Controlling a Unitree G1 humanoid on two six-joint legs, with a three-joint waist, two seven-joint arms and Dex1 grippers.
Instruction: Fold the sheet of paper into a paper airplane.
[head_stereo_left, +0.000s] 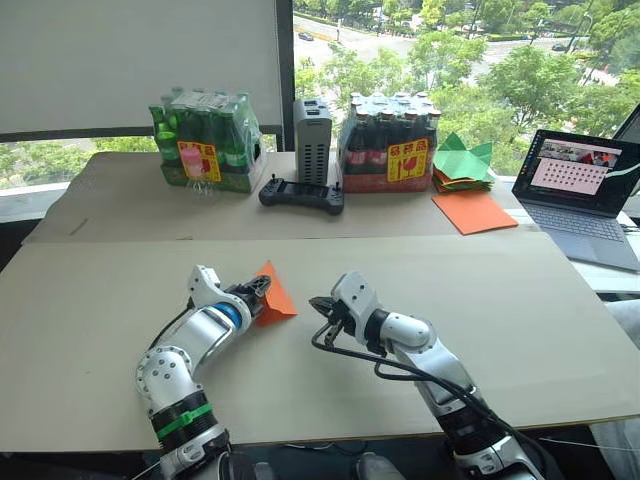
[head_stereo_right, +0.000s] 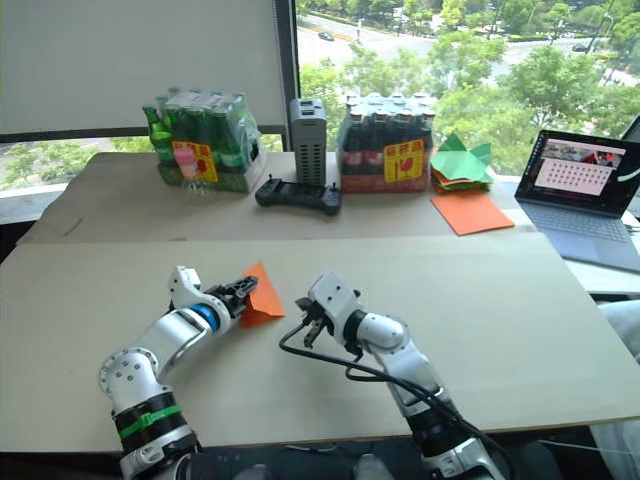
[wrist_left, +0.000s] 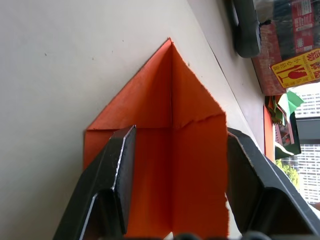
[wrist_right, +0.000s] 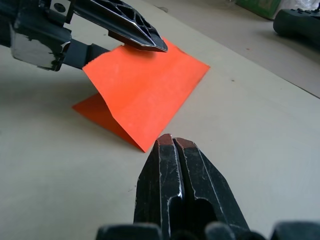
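Nearest the robot, the right gripper (head_stereo_left: 322, 309) hovers just above the table (head_stereo_left: 520, 300) with its two fingers pressed together on nothing, its tips aimed at the folded paper and a short way apart from it. Just beyond and to its left, the left gripper (head_stereo_left: 262, 284) has its fingers spread to either side of the sheet of paper (head_stereo_left: 275, 296), which in the left wrist view runs between them; whether they actually pinch it cannot be told, though one wing stands raised off the table against the upper finger. The orange paper is already a pointed wedge with a centre crease and a sharp nose, lying near the middle of the table, so the folding looks far along and the step in hand seems to be shaping a wing. The next move likely calls for the right gripper to open and move in to take the paper while the left lets go and draws back to the left. Farther back stand two packs of bottles (head_stereo_left: 205, 140), a black controller (head_stereo_left: 301, 193), a flat orange sheet (head_stereo_left: 473, 211) under green paper shapes (head_stereo_left: 462, 160), and a laptop (head_stereo_left: 585, 195)
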